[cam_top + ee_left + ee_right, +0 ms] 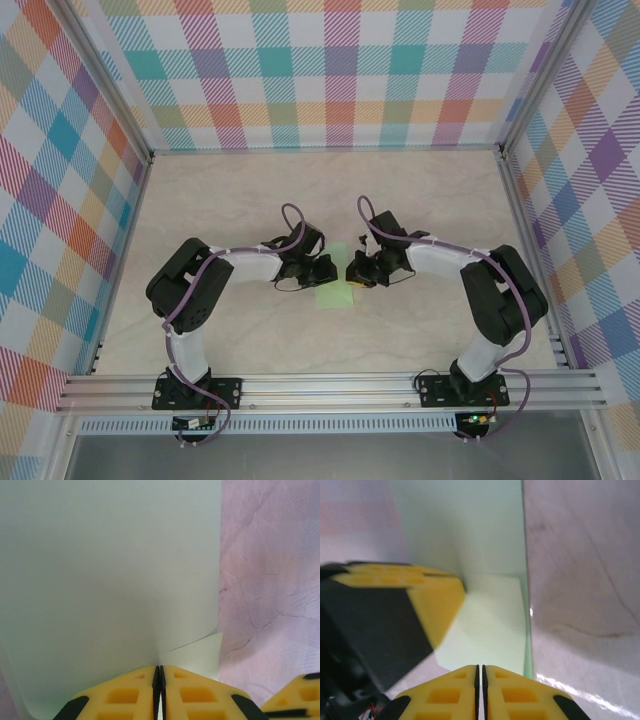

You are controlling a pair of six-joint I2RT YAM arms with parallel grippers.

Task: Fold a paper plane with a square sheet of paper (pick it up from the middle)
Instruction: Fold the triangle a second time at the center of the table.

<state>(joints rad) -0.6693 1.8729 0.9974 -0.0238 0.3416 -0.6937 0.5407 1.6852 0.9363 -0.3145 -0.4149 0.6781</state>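
The square sheet of paper [333, 296] is pale mint green and lies mid-table between the two arms. My left gripper [325, 268] and right gripper [352, 270] meet tip to tip just above it. In the left wrist view the sheet [110, 570] stands up as a broad wall, and a fold runs into the left gripper [159, 669], which is shut on it. In the right wrist view part of the sheet [485, 545] stands upright and part lies flat. The right gripper [480, 667] is shut at its near edge; whether paper sits between the pads is unclear. The left gripper's yellow finger [435, 595] is close on the left.
The pale marbled table [240, 200] is walled by plaid panels at the back and both sides. An aluminium rail [330, 385] carrying both arm bases runs along the near edge. A yellow fingertip of the right gripper [300, 695] shows low in the left wrist view.
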